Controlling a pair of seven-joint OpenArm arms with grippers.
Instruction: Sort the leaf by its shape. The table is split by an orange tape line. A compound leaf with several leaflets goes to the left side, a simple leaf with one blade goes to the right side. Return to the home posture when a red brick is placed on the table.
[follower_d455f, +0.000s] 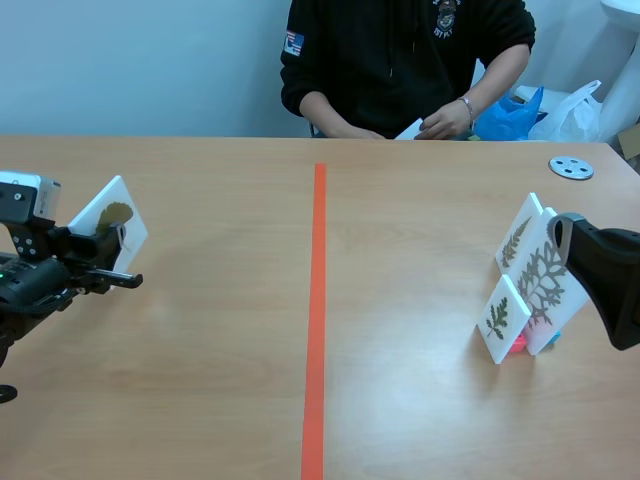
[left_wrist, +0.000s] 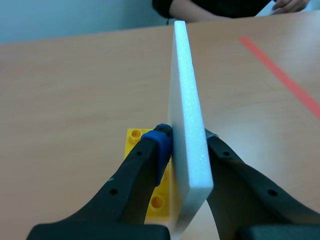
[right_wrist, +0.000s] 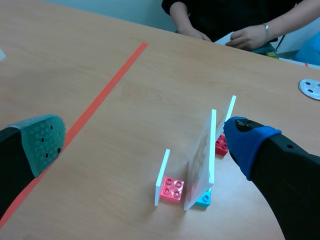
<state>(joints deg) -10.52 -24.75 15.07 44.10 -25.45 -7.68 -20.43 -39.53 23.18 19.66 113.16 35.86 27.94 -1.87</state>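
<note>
Jaws of the left gripper (left_wrist: 186, 145) pinch a card (left_wrist: 186, 90) bearing what looks like a single-blade leaf (follower_d455f: 115, 215) on the bench's (follower_d455f: 200, 390) left side, while the right gripper (right_wrist: 142, 135) stands spread wide beside three cards (follower_d455f: 540, 280) at right, so sorting seems barely begun.

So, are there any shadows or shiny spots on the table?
Scene view: soft light, only a faint shadow under the three leaf cards. Left wrist view: the table has a pale sheen beyond the white card. Right wrist view: small dim shadows beside the pink brick.
</note>
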